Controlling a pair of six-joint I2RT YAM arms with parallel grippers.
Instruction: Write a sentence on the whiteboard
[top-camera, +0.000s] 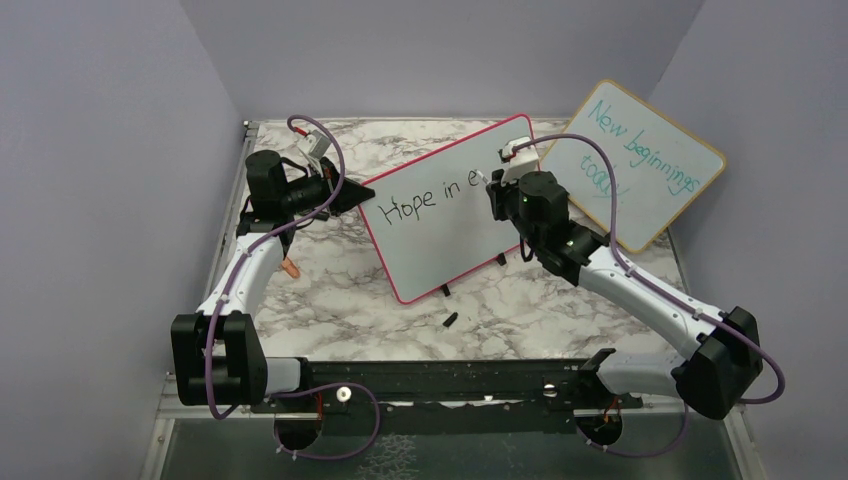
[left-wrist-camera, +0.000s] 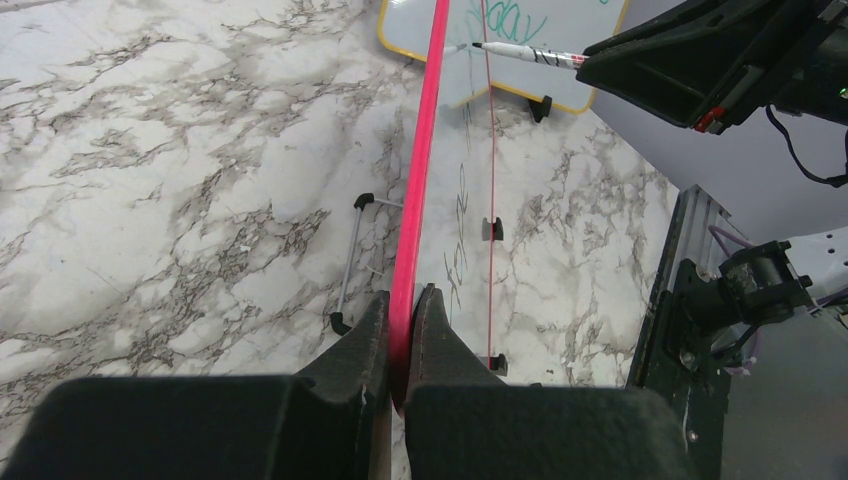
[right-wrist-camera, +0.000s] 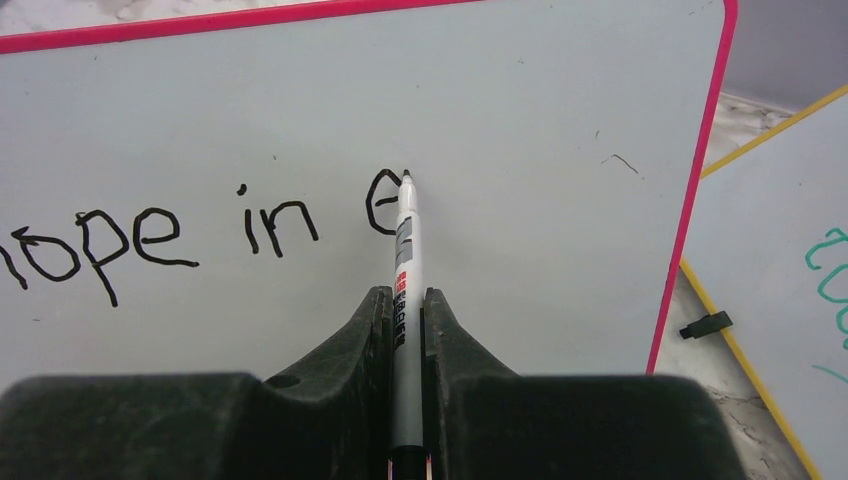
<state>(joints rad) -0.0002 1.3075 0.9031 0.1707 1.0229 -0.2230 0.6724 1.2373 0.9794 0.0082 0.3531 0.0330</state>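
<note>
Right wrist view: the whiteboard (right-wrist-camera: 560, 120), white with a thin pink-red frame, fills the picture. The sentence (right-wrist-camera: 160, 235) on it reads "Hope in e" in black, along one upper line. The tip of a black marker (right-wrist-camera: 405, 250) appears to rest on the top right of the "e". The marker's long axis runs straight out from the right end effector (right-wrist-camera: 405, 300), which is clenched on its barrel, and meets the board face nearly head-on.

The relation that matters is sideways. Bare board lies to the right of the tip along the writing line, as far as the frame's right edge, and more lies below it. Judging by that, the next letters go rightward, with the second line underneath.

Left wrist view: the left end effector (left-wrist-camera: 402, 300) is clenched on the board's pink-red edge, seen end-on, steadying it.

Top view: the board stands tilted on small black feet at the middle of the marble table (top-camera: 330, 290), between the two arms. The right arm is the one at the writing. A yellow-framed board (top-camera: 640, 165) with teal writing leans behind it, to the right.
</note>
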